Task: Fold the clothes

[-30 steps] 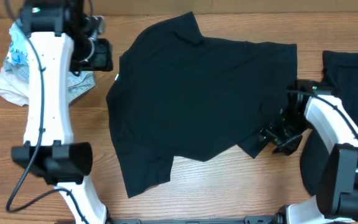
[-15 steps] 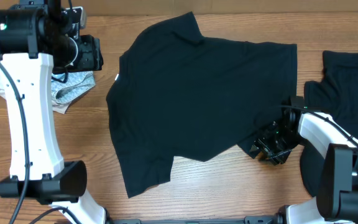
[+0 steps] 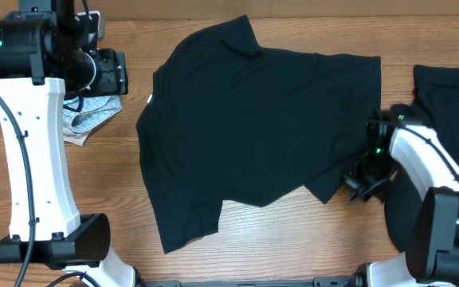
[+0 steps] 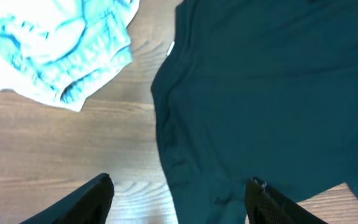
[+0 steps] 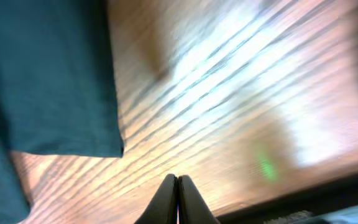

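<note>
A black T-shirt [image 3: 261, 127] lies spread flat on the wooden table, its white neck label [image 3: 150, 99] at the left edge. In the left wrist view the same T-shirt [image 4: 272, 93] fills the right side. My left gripper [image 4: 179, 193] hangs open high above its left edge with nothing between the fingers; from overhead the left gripper [image 3: 111, 73] sits at the upper left. My right gripper [image 5: 178, 199] is shut, empty, over bare wood just right of the shirt's sleeve corner [image 5: 55, 81]. The overhead view has the right gripper [image 3: 358, 183] beside that lower right sleeve.
A second black garment [image 3: 445, 104] lies at the right edge, partly under my right arm. A crumpled white and light-blue cloth [image 3: 86, 119] sits at the far left, behind the left arm, and the left wrist view has this cloth [image 4: 61, 43] at top left.
My right gripper has closed and slid right, off the sleeve corner, holding nothing. The left arm has shifted slightly left, covering more of the white and blue cloth.
</note>
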Action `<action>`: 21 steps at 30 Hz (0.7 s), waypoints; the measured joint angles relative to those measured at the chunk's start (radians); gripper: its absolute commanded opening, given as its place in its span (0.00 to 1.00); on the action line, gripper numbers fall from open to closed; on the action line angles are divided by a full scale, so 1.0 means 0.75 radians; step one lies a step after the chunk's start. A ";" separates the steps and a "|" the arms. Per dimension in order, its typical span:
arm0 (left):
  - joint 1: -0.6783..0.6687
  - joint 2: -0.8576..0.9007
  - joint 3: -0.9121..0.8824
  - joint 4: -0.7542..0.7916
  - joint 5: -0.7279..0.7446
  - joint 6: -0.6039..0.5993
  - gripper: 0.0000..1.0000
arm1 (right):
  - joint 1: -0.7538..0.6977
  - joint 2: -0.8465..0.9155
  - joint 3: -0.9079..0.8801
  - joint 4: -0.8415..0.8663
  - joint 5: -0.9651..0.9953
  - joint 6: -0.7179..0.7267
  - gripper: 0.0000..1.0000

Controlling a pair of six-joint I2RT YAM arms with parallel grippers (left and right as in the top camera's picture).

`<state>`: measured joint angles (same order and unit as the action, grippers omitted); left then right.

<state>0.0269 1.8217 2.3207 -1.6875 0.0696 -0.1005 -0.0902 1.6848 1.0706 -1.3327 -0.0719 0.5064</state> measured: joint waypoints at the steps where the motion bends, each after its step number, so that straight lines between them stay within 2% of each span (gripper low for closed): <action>1: 0.000 0.000 -0.016 0.000 -0.006 -0.008 0.72 | 0.000 0.000 0.045 -0.043 0.043 0.013 0.04; 4: 0.001 0.000 -0.060 0.001 -0.019 -0.032 0.65 | 0.000 0.000 0.098 -0.073 0.130 0.034 0.05; 5: 0.003 -0.001 -0.087 0.002 -0.020 -0.047 0.61 | 0.000 0.000 0.099 -0.064 0.136 0.036 0.09; 6: 0.003 -0.001 -0.116 0.005 -0.024 -0.053 0.54 | 0.000 0.000 0.099 -0.055 0.140 0.032 0.12; 7: 0.003 -0.002 -0.155 0.020 -0.022 -0.062 0.43 | 0.000 0.000 0.099 -0.036 0.126 0.017 0.15; 9: 0.003 -0.003 -0.250 0.081 -0.005 -0.050 0.26 | 0.000 0.000 0.098 0.023 0.071 -0.028 0.16; 13: -0.010 -0.003 -0.496 0.292 0.088 0.031 0.05 | 0.000 0.000 0.058 0.213 -0.150 -0.146 0.16; 14: -0.020 -0.003 -0.573 0.366 0.111 0.055 0.04 | 0.001 0.000 0.034 0.257 -0.198 -0.166 0.20; 16: -0.044 -0.003 -0.708 0.490 0.138 0.094 0.04 | 0.001 0.000 -0.032 0.323 -0.274 -0.196 0.35; 21: -0.097 -0.002 -1.003 0.742 0.186 0.134 0.11 | 0.002 0.001 -0.212 0.420 -0.363 -0.239 0.40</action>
<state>-0.0460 1.8206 1.5684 -1.1309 0.2092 -0.0002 -0.0891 1.6852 0.9119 -1.0180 -0.3443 0.3275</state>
